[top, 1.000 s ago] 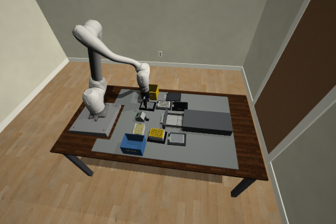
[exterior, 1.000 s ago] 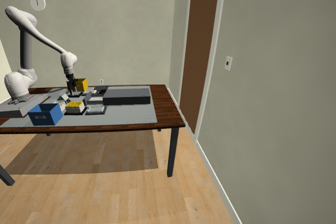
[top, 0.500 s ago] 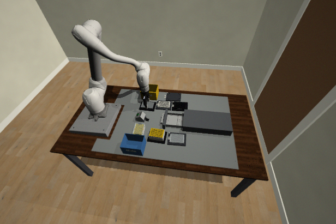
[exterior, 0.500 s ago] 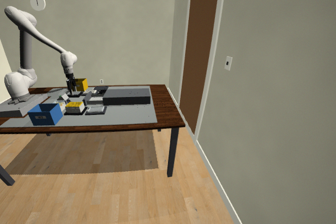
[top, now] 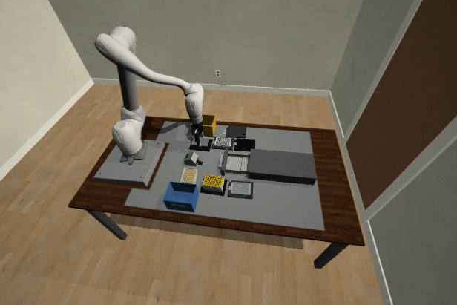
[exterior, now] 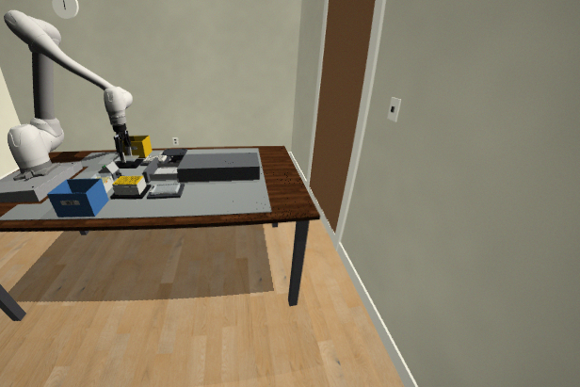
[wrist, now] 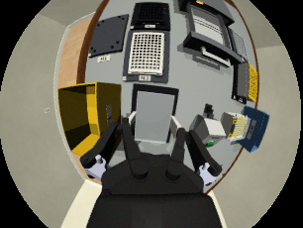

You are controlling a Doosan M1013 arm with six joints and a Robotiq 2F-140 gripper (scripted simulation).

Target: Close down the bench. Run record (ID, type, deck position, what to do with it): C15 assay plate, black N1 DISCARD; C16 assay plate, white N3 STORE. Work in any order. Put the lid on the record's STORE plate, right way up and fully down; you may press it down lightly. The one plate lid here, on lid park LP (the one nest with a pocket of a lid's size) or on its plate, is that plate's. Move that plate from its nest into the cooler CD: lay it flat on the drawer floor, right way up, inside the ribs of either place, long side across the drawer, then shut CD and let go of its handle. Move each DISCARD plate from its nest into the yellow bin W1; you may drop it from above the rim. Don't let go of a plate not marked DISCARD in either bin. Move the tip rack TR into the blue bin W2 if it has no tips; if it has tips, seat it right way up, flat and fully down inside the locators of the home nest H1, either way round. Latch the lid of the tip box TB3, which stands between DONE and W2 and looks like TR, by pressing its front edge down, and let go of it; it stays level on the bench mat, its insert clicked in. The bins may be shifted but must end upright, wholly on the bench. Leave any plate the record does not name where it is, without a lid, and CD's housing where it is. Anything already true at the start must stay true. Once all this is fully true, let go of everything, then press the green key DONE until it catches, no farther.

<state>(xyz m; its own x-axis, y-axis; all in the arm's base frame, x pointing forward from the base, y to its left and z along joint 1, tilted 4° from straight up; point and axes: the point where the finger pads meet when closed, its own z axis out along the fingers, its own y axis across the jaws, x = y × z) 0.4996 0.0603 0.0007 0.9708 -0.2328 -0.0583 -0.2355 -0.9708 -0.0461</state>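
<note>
My gripper (top: pixel 200 139) (exterior: pixel 126 157) (wrist: pixel 152 118) is shut on the clear plate lid (wrist: pixel 154 106) by its long sides, low at lid park LP (wrist: pixel 155 88). White plate C16 (top: pixel 222 142) (wrist: pixel 146 52) sits unlidded in nest N3. Black plate C15 (top: pixel 245 143) (wrist: pixel 151 14) sits in the nest beyond. Cooler CD (top: pixel 282 164) has its drawer (top: pixel 237 163) (wrist: pixel 208 25) open and empty. Tip rack TR (top: pixel 213 181) (exterior: pixel 129 181) has a yellow, dotted top; tips cannot be told. Tip box TB3 (top: pixel 189 176) (wrist: pixel 238 126) stands by W2; its latch is unclear. Green key DONE (top: pixel 188 156) (wrist: pixel 210 144) is on its console.
Yellow bin W1 (top: pixel 209 126) (wrist: pixel 109 106) stands upright close beside the gripper. Blue bin W2 (top: pixel 181 197) (exterior: pixel 77 199) is upright at the front. An empty dark nest (top: pixel 236 132) (wrist: pixel 108 36) lies at the back. An unnamed clear plate (top: pixel 240 188) sits in a front nest.
</note>
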